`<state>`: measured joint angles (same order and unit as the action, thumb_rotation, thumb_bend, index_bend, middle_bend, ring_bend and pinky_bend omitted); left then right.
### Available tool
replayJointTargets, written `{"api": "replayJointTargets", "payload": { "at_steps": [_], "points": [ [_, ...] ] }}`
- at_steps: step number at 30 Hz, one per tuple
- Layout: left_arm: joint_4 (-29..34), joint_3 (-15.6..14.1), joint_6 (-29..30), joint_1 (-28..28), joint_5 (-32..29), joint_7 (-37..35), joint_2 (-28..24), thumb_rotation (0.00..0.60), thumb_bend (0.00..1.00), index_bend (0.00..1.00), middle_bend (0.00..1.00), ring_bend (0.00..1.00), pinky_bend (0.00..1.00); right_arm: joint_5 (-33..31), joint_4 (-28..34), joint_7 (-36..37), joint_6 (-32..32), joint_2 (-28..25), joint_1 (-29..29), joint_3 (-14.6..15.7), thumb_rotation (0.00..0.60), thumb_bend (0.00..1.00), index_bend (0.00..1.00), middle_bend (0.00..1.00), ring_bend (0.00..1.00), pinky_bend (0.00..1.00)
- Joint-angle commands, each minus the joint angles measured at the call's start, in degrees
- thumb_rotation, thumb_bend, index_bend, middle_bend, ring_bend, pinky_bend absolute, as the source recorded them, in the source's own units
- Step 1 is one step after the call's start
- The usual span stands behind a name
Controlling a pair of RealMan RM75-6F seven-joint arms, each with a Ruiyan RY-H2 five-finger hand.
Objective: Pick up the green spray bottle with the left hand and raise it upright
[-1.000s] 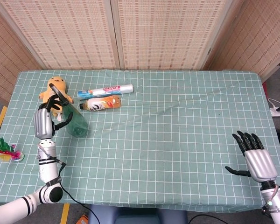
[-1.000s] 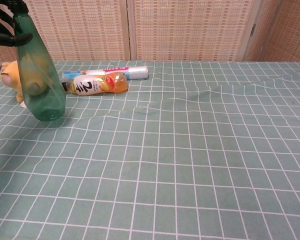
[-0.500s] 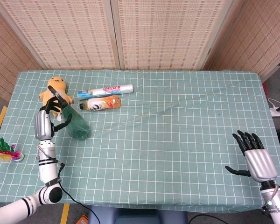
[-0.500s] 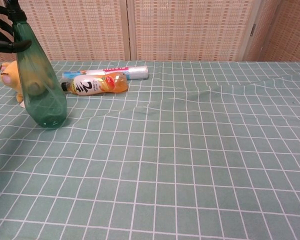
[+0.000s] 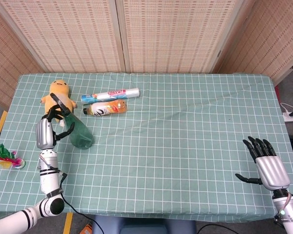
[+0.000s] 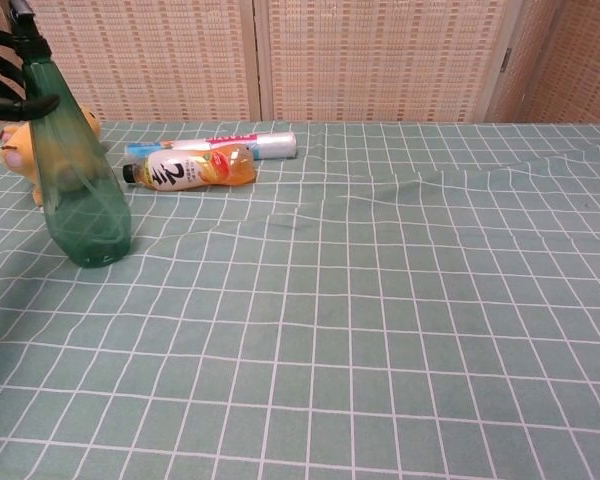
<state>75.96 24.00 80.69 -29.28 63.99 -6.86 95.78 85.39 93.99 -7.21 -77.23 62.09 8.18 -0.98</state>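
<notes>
The green spray bottle stands nearly upright at the table's left side, its base close to or on the cloth. My left hand grips its neck just below the black spray head, with dark fingers wrapped around it. In the chest view only those fingers show, at the top left corner. My right hand hovers open over the table's near right corner, fingers spread and nothing in it. The chest view does not show it.
A yellow plush toy sits just behind the bottle. An orange drink bottle and a white roll lie beyond it. A green and pink toy lies at the left edge.
The left hand has come down and slightly nearer with the green bottle, lowering its base towards the cloth and keeping its tilt about the same. The right hand has not moved.
</notes>
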Motion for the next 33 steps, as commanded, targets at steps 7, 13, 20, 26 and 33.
{"api": "replayJointTargets", "payload": {
  "at_steps": [7, 13, 20, 26, 33],
  "points": [
    [1.76, -0.09, -0.12, 1.15, 0.1, -0.63, -0.68, 0.6, 0.22, 0.17, 0.42, 0.39, 0.27, 0.41, -0.16, 0.37, -0.14, -0.07, -0.02, 0.12, 0.6, 0.06, 0.05, 0.0, 0.0, 0.02],
    [3.65, -0.13, 0.38, 2.23, 0.23, -0.83, -1.48, 0.6, 0.22, 0.16, 0.42, 0.39, 0.27, 0.55, -0.18, 0.47, -0.2, -0.07, -0.04, 0.15, 0.6, 0.06, 0.05, 0.0, 0.0, 0.02],
    [6.12, -0.76, 1.24, 3.76, 1.04, -1.29, -2.62, 0.6, 0.23, 0.05, 0.39, 0.38, 0.27, 0.71, -0.15, 0.85, -0.19, -0.22, -0.03, 0.2, 0.6, 0.06, 0.05, 0.0, 0.0, 0.02],
    [8.12, -1.05, 1.9, 4.84, 1.51, -1.02, -3.65, 0.6, 0.22, 0.05, 0.39, 0.38, 0.27, 1.12, -0.24, 1.08, -0.52, -0.21, -0.13, 0.29, 0.6, 0.06, 0.05, 0.0, 0.0, 0.02],
    [9.68, -1.1, 2.15, 5.83, 1.42, -1.09, -4.44, 0.6, 0.23, 0.05, 0.39, 0.38, 0.27, 1.39, -0.41, 1.29, -0.7, -0.18, -0.2, 0.36, 0.6, 0.06, 0.05, 0.0, 0.0, 0.02]
  ]
}}
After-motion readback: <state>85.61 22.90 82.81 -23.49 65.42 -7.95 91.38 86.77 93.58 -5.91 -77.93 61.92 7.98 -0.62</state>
